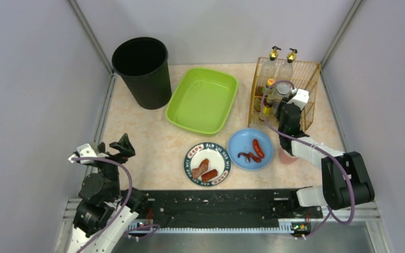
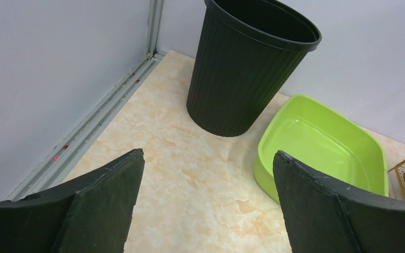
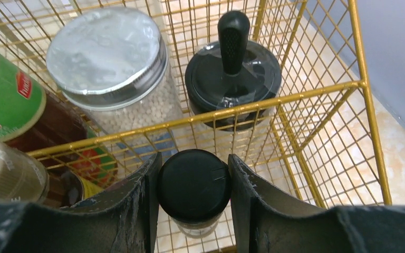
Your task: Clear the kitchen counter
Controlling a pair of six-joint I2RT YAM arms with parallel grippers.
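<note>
Jaws of my right gripper (image 3: 192, 171) pinch a small black-capped jar (image 3: 192, 187) by its cap at the gold wire rack (image 3: 274, 103), far right on the kitchen counter (image 1: 147, 147); judged light, hard, slippery glass; my left gripper (image 2: 208, 155) spread, empty.

Along the counter (image 1: 147, 142) back, left to right: bin (image 1: 147, 84), tub (image 1: 203, 100), wire basket (image 1: 309, 81)

Your mock kitchen in a lab booth, marbled kitchen counter (image 1: 153, 142), grey panel walls (image 1: 31, 79), aluminium frame (image 1: 90, 34), gold wire condiment rack (image 1: 310, 79).
</note>
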